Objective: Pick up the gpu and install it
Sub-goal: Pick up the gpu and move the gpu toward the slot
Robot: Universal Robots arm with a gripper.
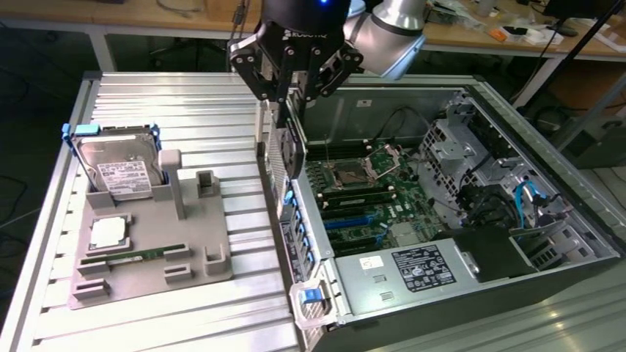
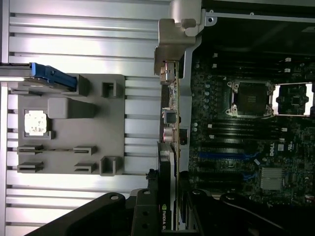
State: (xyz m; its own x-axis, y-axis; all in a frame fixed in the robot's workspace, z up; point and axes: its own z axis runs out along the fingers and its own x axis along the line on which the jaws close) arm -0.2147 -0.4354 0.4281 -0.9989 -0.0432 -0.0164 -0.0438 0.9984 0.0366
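The gpu (image 1: 287, 150) hangs on edge from my gripper (image 1: 292, 97), its long side pointing down. It sits just above the wall of the open computer case (image 1: 470, 293) that faces the exterior view's left, beside the motherboard (image 1: 364, 192). In the wrist view I see the gpu (image 2: 170, 123) edge-on, green board and chips showing, with its silver bracket (image 2: 178, 44) at the far end. The gripper (image 2: 170, 199) is shut on the black cooler end. Blue expansion slots (image 1: 352, 220) lie on the board below and to the exterior view's right of the card.
On the ribbed metal table (image 1: 176, 103), a grey holder tray (image 1: 157, 275) carries an upright hard drive (image 1: 119, 167), a processor chip (image 1: 108, 233) and a RAM stick (image 1: 137, 257). Cables, drive bays and a power supply (image 1: 421, 265) crowd the case.
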